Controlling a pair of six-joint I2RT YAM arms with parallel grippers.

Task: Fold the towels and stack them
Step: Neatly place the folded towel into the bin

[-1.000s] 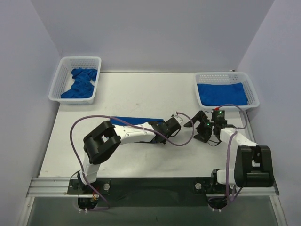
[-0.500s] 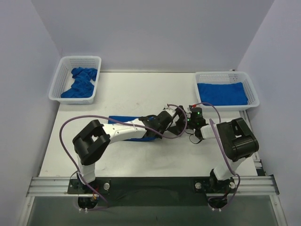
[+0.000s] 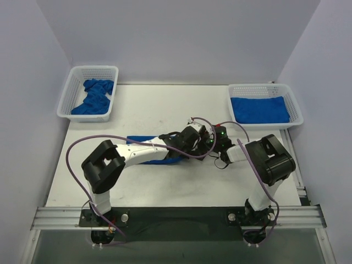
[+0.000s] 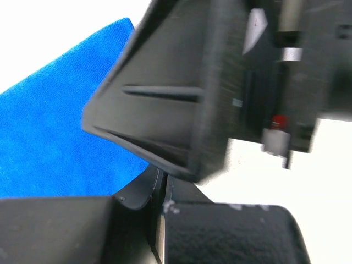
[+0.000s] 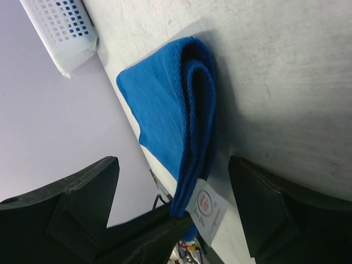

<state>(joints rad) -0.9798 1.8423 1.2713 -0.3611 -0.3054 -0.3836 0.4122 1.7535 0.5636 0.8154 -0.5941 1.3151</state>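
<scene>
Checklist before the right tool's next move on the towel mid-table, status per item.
1. Left tool shut on the towel near its white tag: ok.
2. Right tool open: ok.
3. Towel's folded edge lined up between the right fingers: ok in the wrist view; depth cannot tell.
4. Towel layers even at the fold: cannot tell.
5. Clearance between the two tools: not ok, they crowd together in the top view; contact cannot tell.
6. Blue cloth in the right basket lies flat for stacking: ok.
</scene>
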